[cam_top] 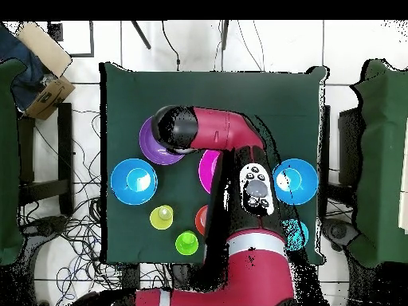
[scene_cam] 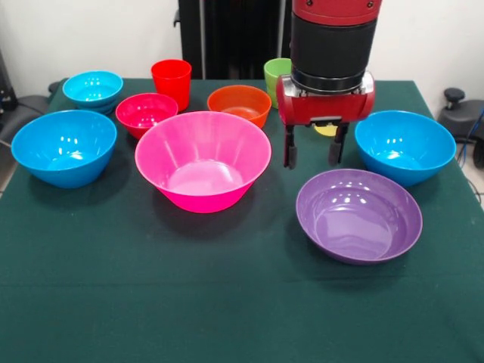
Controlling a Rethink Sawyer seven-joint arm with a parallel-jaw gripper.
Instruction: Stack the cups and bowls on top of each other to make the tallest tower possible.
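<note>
My gripper (scene_cam: 311,147) hangs open and empty well above the cloth, between the large pink bowl (scene_cam: 203,160) and the right blue bowl (scene_cam: 404,147), over the left edge of the wide purple bowl (scene_cam: 358,215). The pink bowl is empty. A bit of the yellow cup (scene_cam: 327,130) shows behind the fingers, and the green cup (scene_cam: 274,74) is half hidden by the arm. The red cup (scene_cam: 172,82), orange bowl (scene_cam: 239,104), magenta-red bowl (scene_cam: 146,113), cyan bowl (scene_cam: 92,89) and left blue bowl (scene_cam: 64,147) stand further left. From overhead the arm covers the gripper; the yellow cup (cam_top: 162,217) and green cup (cam_top: 186,242) show whole.
A dark green cloth (scene_cam: 227,302) covers the table, with a broad bare strip along its near edge. Chairs and cables surround the table (cam_top: 119,88) in the overhead view. A cardboard box (cam_top: 46,92) lies off one corner.
</note>
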